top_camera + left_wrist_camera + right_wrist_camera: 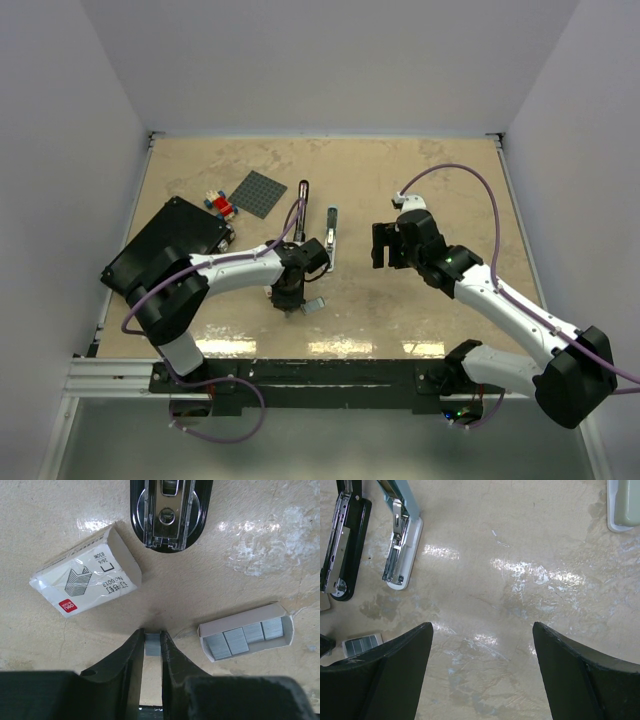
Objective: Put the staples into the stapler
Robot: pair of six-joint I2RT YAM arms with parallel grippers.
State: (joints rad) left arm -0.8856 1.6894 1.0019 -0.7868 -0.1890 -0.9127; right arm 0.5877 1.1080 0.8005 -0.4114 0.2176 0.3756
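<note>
My left gripper (152, 634) is shut on the staples (152, 646), a small grey-blue ribbed block pinched between the fingertips just above the table. The black stapler (170, 515) lies open right ahead of it, metal channel up. It also shows in the top view (303, 200) and in the right wrist view (345, 535). My left gripper in the top view (290, 295) points down near the table's front. My right gripper (482, 626) is open and empty over bare table, to the right of the staplers; it is at mid-table in the top view (385, 245).
A white staple box sleeve (85, 582) lies left of the stapler. Its inner tray (245, 632) with several staple blocks lies to the right. A light blue stapler (331, 235) lies open beside the black one. A black case (165, 245), grey baseplate (258, 193) and toy bricks (218, 204) sit far left.
</note>
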